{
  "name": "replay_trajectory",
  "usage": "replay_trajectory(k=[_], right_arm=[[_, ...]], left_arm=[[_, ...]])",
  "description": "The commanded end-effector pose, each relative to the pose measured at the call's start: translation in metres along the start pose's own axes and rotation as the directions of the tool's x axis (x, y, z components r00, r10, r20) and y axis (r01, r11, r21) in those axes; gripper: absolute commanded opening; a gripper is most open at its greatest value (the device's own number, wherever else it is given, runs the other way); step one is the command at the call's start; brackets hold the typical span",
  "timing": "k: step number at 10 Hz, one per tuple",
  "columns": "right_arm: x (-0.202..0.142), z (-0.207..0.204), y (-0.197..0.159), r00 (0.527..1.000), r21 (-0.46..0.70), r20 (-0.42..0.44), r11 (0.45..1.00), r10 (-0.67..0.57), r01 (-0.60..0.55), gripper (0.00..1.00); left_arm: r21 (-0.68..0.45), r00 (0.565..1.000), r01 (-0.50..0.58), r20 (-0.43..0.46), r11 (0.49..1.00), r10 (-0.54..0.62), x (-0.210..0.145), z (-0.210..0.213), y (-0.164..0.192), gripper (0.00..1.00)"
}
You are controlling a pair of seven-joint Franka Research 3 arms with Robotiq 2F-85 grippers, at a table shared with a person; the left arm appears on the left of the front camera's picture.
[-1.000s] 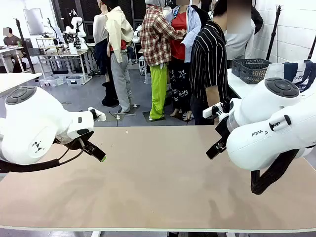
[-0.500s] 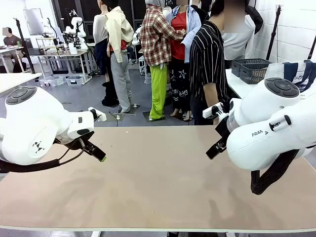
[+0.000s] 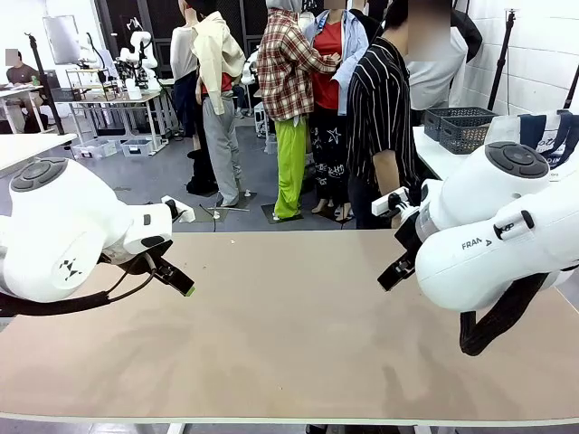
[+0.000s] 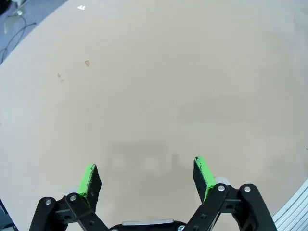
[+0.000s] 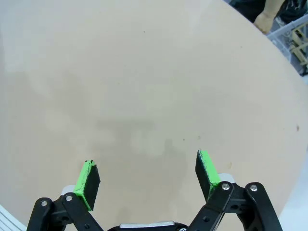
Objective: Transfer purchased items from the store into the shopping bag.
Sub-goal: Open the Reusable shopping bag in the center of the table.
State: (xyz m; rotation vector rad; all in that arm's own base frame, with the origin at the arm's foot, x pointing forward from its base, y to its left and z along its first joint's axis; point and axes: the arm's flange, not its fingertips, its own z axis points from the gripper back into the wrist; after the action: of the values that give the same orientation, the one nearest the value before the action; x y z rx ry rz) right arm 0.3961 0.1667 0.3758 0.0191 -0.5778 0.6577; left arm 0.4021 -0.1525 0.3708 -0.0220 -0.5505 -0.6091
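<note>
Arms are reaching in from both sides in the front view. The left arm is hovering over the left edge of the tan surface, and the right arm is hanging over the right edge. One green-tipped finger of the left jaws is pointing down toward the middle. A dark finger of the right jaws is pointing down and inward. Neither is touching anything. Beyond the far right corner, a basket is sitting on a white side table. The bag, white with navy handles, is showing just behind the right arm. A person in a striped shirt is standing at the far edge, near that corner.

Left jaws are standing wide in the left wrist view, with green pads well apart and nothing between them. They are hovering over bare surface with a few small marks on it.

Right jaws are also gaping wide in the right wrist view, pads well apart and holding nothing. Bare surface is lying beneath them. The person's hand is hanging past the surface's edge at the top right corner of the view.
</note>
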Motion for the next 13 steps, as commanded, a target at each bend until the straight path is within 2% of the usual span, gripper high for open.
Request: replay_trajectory(k=[1, 3, 4, 5, 6, 7, 8, 9, 10, 11, 12, 13], right_arm=[[0.016, 0.031, -0.016, 0.992, -0.090, 0.120, 0.995, -0.039, 0.050, 1.00], [0.024, 0.097, -0.070, 0.952, -0.221, 0.286, 0.959, -0.108, 0.175, 1.00], [0.017, 0.129, -0.103, 0.924, -0.280, 0.347, 0.922, -0.160, 0.265, 1.00], [0.001, 0.159, -0.133, 0.891, -0.303, 0.403, 0.888, -0.211, 0.347, 1.00], [-0.024, 0.188, -0.172, 0.847, -0.362, 0.444, 0.806, -0.292, 0.468, 1.00], [-0.053, 0.205, -0.209, 0.791, -0.355, 0.469, 0.736, -0.392, 0.576, 1.00], [-0.084, 0.211, -0.235, 0.741, -0.357, 0.481, 0.667, -0.469, 0.654, 1.00], [-0.112, 0.209, -0.251, 0.701, -0.356, 0.476, 0.613, -0.530, 0.705, 1.00], [-0.140, 0.202, -0.264, 0.642, -0.333, 0.488, 0.553, -0.592, 0.763, 1.00], [-0.156, 0.188, -0.270, 0.605, -0.315, 0.471, 0.518, -0.642, 0.795, 1.00], [-0.162, 0.176, -0.271, 0.610, -0.310, 0.456, 0.527, -0.648, 0.791, 1.00], [-0.148, 0.154, -0.255, 0.691, -0.265, 0.409, 0.647, -0.596, 0.715, 1.00]], left_arm=[[0.102, 0.988, -0.025, 0.154, 0.994, 0.009, 0.019, 0.031, 0.018, 1.00], [0.244, 0.954, -0.059, 0.301, 0.968, -0.018, 0.036, 0.104, 0.072, 1.00], [0.304, 0.944, -0.101, 0.331, 0.947, -0.006, 0.029, 0.140, 0.104, 1.00], [0.349, 0.945, -0.141, 0.325, 0.926, 0.021, 0.011, 0.171, 0.131, 1.00], [0.376, 0.945, -0.190, 0.320, 0.907, 0.066, -0.016, 0.197, 0.160, 1.00], [0.398, 0.935, -0.259, 0.333, 0.880, 0.124, -0.043, 0.213, 0.181, 1.00], [0.398, 0.917, -0.332, 0.348, 0.855, 0.194, -0.071, 0.221, 0.196, 1.00], [0.381, 0.904, -0.391, 0.333, 0.838, 0.270, -0.095, 0.220, 0.208, 1.00], [0.369, 0.879, -0.456, 0.328, 0.810, 0.346, -0.116, 0.213, 0.215, 1.00], [0.363, 0.856, -0.505, 0.327, 0.783, 0.400, -0.131, 0.209, 0.221, 1.00], [0.366, 0.834, -0.545, 0.324, 0.754, 0.446, -0.133, 0.204, 0.222, 1.00], [0.375, 0.882, -0.453, 0.321, 0.809, 0.345, -0.102, 0.229, 0.253, 1.00]])
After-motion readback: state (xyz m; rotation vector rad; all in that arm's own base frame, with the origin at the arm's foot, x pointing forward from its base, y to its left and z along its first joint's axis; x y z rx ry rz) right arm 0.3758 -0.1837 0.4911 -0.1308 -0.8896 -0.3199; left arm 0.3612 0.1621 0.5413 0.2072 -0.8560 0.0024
